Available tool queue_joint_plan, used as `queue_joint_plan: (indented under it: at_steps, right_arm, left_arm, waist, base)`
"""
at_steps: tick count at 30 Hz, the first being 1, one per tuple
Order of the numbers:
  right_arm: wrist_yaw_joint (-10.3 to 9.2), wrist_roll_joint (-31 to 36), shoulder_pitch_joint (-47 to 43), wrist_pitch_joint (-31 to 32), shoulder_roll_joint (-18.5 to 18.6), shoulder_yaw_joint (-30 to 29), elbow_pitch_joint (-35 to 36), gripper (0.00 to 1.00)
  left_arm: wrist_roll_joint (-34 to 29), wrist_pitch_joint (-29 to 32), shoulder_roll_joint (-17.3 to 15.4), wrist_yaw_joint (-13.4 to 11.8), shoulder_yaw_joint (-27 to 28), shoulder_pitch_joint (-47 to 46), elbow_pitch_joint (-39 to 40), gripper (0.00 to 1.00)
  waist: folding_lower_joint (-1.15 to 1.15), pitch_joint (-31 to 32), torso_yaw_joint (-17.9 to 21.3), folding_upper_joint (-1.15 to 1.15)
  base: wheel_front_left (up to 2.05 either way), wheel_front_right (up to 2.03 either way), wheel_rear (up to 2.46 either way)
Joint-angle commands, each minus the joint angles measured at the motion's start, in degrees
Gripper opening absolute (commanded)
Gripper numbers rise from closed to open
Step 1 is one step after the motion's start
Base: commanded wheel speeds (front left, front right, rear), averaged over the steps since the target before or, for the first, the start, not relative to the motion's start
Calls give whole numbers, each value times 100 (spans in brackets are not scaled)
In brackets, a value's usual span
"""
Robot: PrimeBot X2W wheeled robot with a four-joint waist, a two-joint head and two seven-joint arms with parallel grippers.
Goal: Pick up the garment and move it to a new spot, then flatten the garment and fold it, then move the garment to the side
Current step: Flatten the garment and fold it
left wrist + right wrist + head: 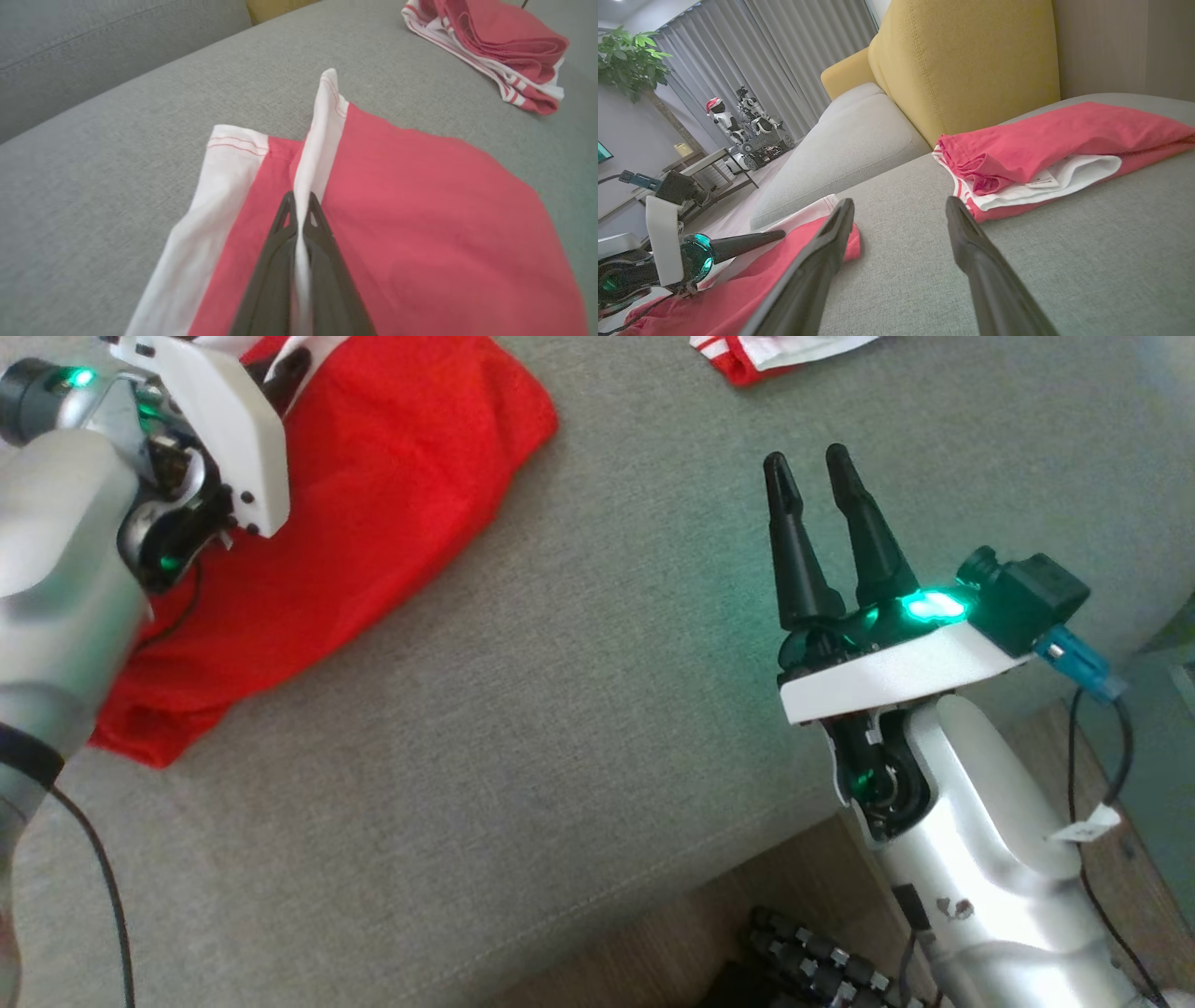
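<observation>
The garment (373,504) is red with a white side stripe and lies crumpled on the grey sofa seat (579,709) at the left. My left gripper (301,200) is shut on a raised fold of the garment's (420,210) white stripe, pinched upright between the two dark fingers. In the head view the left gripper (280,378) sits over the garment's upper edge, mostly hidden by its white wrist housing. My right gripper (808,462) hovers open over bare seat to the right, nothing between its fingers. The right wrist view has the right gripper (899,205) open, with the garment (724,298) and left gripper (777,235) at lower left.
A second red and white garment (504,46) lies folded at the far right of the seat. A yellow backrest stands behind. The seat's front edge drops to wooden floor (747,896) below the right arm.
</observation>
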State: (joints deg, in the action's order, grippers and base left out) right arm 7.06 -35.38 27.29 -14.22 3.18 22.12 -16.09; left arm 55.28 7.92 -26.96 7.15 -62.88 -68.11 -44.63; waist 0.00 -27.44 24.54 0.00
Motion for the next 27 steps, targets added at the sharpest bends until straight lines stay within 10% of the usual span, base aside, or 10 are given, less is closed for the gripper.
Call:
queue_joint_plan:
  at_steps: [1,19,21,27]
  right_arm:
    - [43,4,66,-77,-30,50,136,100]
    - [43,25,127,-77,-30,67,-47,100]
    - [43,17,136,-77,-30,70,-49,100]
    - [43,42,132,-77,-30,-4,-75,100]
  left_arm:
    - [40,-72,-180,34,162,-411,78,0]
    - [70,-298,-258,-25,-97,-708,-853,0]
    - [48,-335,-207,-21,-130,-696,-948,89]
    - [53,-483,1,-4,-179,-672,-1140,100]
  waist:
    - [0,39,-46,0]
    - [0,218,-240,0]
    - [0,204,-233,0]
    - [0,222,-324,0]
  base:
    - [0,0,0]
    - [0,0,0]
    - [0,0,0]
    - [0,0,0]
